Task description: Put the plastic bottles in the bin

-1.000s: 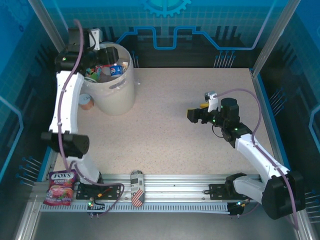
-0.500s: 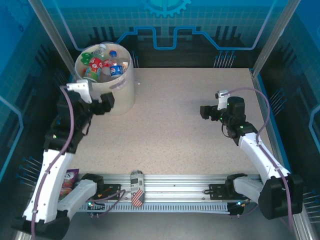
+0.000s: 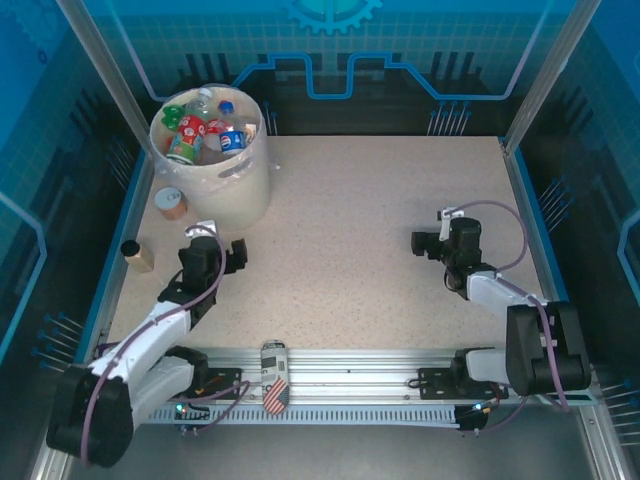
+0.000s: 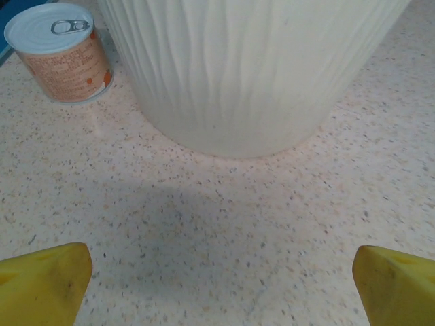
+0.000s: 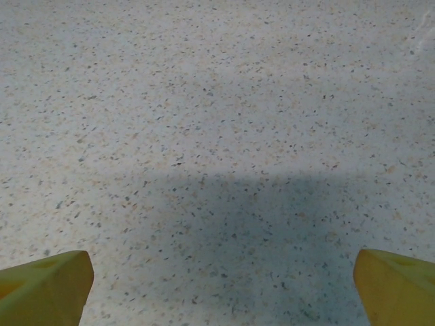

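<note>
Left gripper [image 3: 232, 256] has been pulled back from over the bin [image 3: 240, 190] and parked low, just short of its wall. Fingers are spread wide, nothing held. Right gripper [image 3: 425, 243] has also been retracted, fingers apart, empty, over bare table [image 3: 350, 220]. Bottles [image 3: 205, 130] are piled inside the bin, none spotted on the table. Task judged complete.

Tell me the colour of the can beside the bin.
Orange-labelled can, silver lid; left wrist view shows it best.
</note>
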Tool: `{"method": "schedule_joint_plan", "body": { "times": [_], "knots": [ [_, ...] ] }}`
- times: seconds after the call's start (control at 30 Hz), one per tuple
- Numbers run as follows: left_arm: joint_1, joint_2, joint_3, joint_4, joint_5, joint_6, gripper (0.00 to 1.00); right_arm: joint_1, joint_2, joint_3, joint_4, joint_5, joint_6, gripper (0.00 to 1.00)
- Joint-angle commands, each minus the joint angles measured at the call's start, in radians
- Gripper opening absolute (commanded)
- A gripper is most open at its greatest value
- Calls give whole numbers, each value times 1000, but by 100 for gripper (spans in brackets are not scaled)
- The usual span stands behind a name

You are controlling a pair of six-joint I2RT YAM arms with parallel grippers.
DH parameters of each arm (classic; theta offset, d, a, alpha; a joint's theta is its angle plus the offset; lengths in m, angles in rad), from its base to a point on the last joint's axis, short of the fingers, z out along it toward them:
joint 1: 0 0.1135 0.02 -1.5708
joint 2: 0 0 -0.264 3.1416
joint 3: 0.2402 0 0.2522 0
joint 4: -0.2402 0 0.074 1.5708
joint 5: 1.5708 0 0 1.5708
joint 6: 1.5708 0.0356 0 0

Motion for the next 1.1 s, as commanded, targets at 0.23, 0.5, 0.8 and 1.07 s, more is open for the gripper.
{"method": "schedule_joint_plan", "body": {
  "times": [0.23, 0.5, 0.8, 1.07],
  "knots": [
    [70, 230, -49, 477, 43, 127, 99, -12, 50, -30, 272, 47, -54, 100],
    [100, 407, 4, 628, 106, 178, 99, -2, 185, -71, 536, 36, -66, 100],
    [141, 541, -23, 817, 172, 185, 99, 24, 233, -98, 628, 29, -106, 100],
    [157, 585, -22, 859, 202, 183, 99, 10, 230, -142, 708, 4, -96, 100]
  ]
}}
